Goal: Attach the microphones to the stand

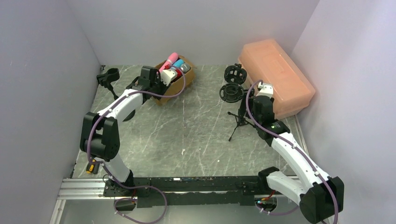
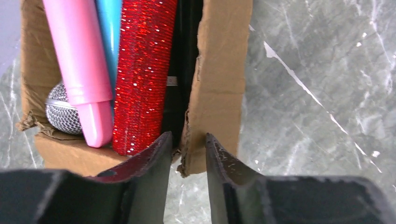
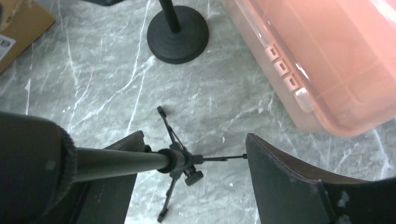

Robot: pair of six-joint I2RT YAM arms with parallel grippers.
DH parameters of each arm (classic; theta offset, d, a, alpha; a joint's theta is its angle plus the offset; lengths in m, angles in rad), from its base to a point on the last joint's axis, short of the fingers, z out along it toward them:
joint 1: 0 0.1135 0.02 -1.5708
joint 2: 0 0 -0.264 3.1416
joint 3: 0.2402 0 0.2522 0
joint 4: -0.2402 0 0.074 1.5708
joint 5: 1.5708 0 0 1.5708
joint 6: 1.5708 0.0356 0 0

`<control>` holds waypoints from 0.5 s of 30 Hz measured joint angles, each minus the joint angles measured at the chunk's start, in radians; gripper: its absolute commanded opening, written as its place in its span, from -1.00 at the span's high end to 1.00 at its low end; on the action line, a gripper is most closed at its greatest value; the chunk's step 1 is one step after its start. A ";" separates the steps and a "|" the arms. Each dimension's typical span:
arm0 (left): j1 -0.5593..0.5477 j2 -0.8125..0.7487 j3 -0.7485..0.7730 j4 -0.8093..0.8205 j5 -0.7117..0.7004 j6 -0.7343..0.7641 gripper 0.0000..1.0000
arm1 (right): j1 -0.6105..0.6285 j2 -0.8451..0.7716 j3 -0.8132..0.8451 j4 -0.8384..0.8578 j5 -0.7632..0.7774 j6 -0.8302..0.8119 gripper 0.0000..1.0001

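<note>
While microphones (image 2: 142,74) sit bunched in cardboard box (image 2: 219,93), left gripper (image 2: 187,140) hovers at box wall, jaws barely parted, empty. Right gripper (image 3: 194,137) gapes around tripod stand (image 3: 180,161) pole, not clamped. Step: mic pick. Next: close jaws on box wall between them.

We can read no text, brand or number anywhere. A white sticker (image 3: 3,43) on the brown cardboard box (image 3: 23,21) carries print too small to read. The silver band (image 2: 172,80) on a black microphone (image 2: 183,51) shows no legible marks.
</note>
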 measured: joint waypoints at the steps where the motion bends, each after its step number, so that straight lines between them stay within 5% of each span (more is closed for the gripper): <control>1: 0.002 0.005 0.006 0.001 -0.008 0.003 0.56 | 0.003 -0.013 0.000 -0.022 -0.005 0.008 -0.96; 5: 0.006 0.011 0.014 0.006 -0.026 -0.002 1.00 | 0.020 -0.070 0.006 -0.102 -0.021 0.043 -0.99; 15: 0.004 0.024 0.043 -0.031 -0.019 -0.061 1.00 | 0.042 -0.184 0.132 -0.302 -0.088 0.083 -1.00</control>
